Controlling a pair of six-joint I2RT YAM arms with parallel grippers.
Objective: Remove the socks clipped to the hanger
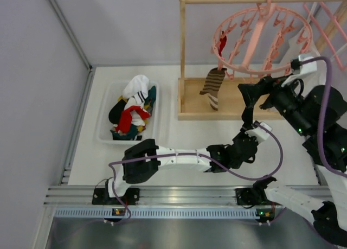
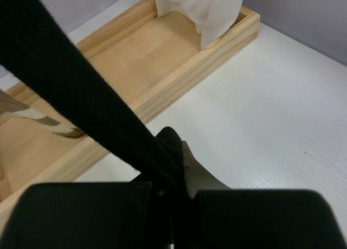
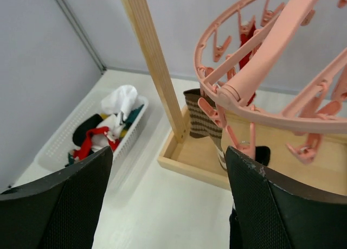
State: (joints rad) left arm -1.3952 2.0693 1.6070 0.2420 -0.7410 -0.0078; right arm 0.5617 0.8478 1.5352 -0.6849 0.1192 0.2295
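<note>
The round pink hanger (image 1: 263, 40) hangs from the wooden stand's bar. A red sock (image 1: 222, 43) and a brown striped sock (image 1: 214, 86) hang clipped at its left side. A black sock (image 1: 248, 105) stretches down from the ring's near edge to my left gripper (image 1: 254, 129). In the left wrist view the left gripper (image 2: 173, 186) is shut on the taut black sock (image 2: 81, 91). My right gripper (image 1: 265, 94) is open just under the ring. In the right wrist view the right gripper (image 3: 169, 167) has its jaws wide apart and empty below the hanger (image 3: 255, 81), beside the striped sock (image 3: 200, 113).
A white bin (image 1: 105, 127) with several loose socks stands at the left. A white cloth hangs over the right end of the wooden stand's tray base (image 1: 192, 110). A straight-barred pink rack (image 1: 325, 21) leans at the far right. A wall edge runs along the left.
</note>
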